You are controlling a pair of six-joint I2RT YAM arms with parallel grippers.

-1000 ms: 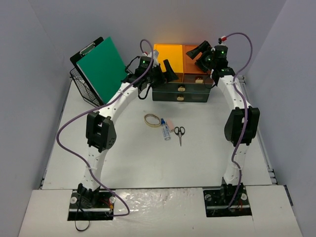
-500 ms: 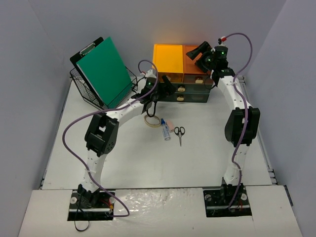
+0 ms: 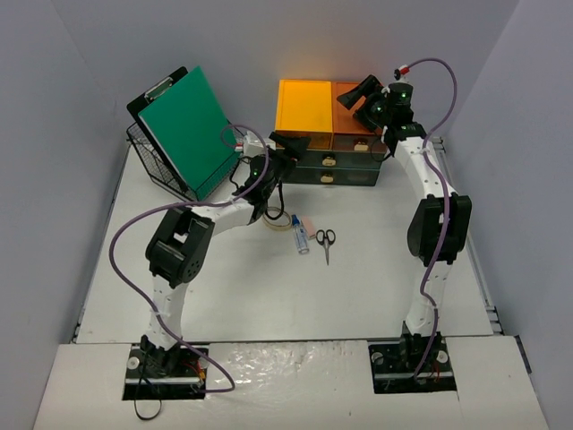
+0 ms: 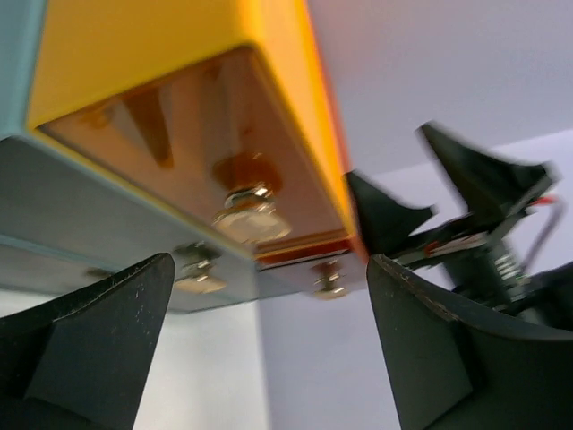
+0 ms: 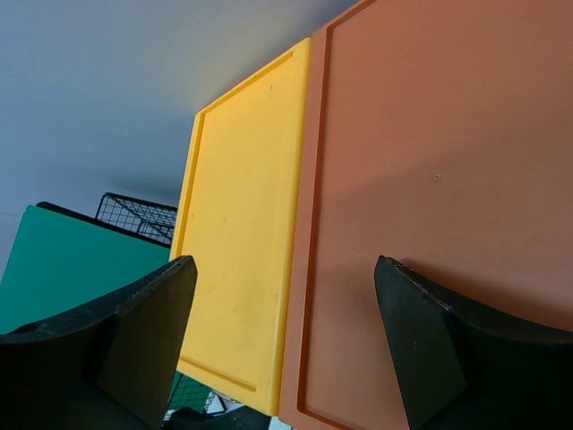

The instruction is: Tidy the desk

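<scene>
Several things were hard to read. The left wrist view was smeared by blur: we could make out the yellow box (image 4: 179, 54), its see-through front and a round knob (image 4: 243, 213), but not what lay inside. The dark shape at that view's right edge was unclear to us. From above, the tape roll (image 3: 277, 219) was partly covered by the left arm, and the wire basket (image 3: 148, 166) was mostly hidden behind the green board (image 3: 188, 125) leaning in it. The right wrist view cut off the orange box (image 5: 430, 179) at its borders.

The left gripper (image 3: 288, 143) stood wide, nothing between its fingers, raised in front of the yellow box. The desk (image 3: 242, 287) lay below it, apart from it. The right gripper (image 3: 363, 92) also gaped wide and empty above the orange box's lid, well clear of the desk, which spread beneath the dark drawer unit (image 3: 329, 170). Scissors (image 3: 326, 240) and a small bottle (image 3: 300, 237) lay on the desk's middle.
</scene>
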